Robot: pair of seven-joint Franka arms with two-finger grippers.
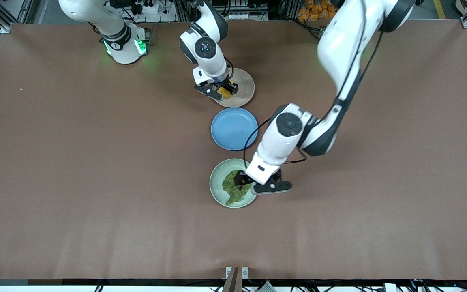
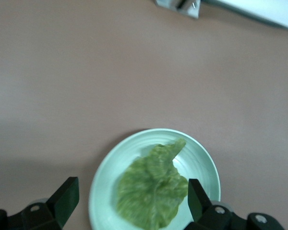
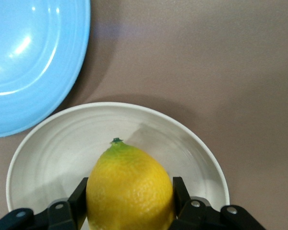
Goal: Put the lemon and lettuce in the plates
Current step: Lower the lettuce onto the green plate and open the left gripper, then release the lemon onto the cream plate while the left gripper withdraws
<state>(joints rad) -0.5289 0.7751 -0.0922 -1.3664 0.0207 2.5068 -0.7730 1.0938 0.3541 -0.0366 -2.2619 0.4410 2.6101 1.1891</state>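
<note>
Nearest to the front camera, you can see the mint green plate [image 1: 216, 190] on the brown table [image 1: 75, 182]. The lettuce [image 1: 233, 190] lies flat in this plate, with its stem end pointing toward the front camera. In the left wrist view the lettuce [image 2: 151, 188] fills the middle of the mint green plate [image 2: 201, 160], and some bare rim shows around it.

Your left gripper [image 1: 253, 184] hangs over the edge of the mint green plate that is toward the left arm's end of the table. Its claw is spread wide. In the left wrist view the two dark fingers [image 2: 65, 197] stand far apart, one on each side of the leaf, and they hold nothing.

A bit farther from the front camera sits the blue plate [image 1: 234, 128]. It is just beside the mint green plate, and nothing lies in it.

Farther still is the beige plate [image 1: 245, 91], just beside the blue plate. Your right gripper [image 1: 224, 91] is over this plate. Its claw is opening around the lemon [image 1: 226, 93]. In the right wrist view the lemon [image 3: 129, 189] sits between the two black fingers [image 3: 178, 194], with its green tip pointing away from the claw, and the beige plate [image 3: 53, 148] is right under it. You cannot tell whether the lemon touches the plate.
</note>
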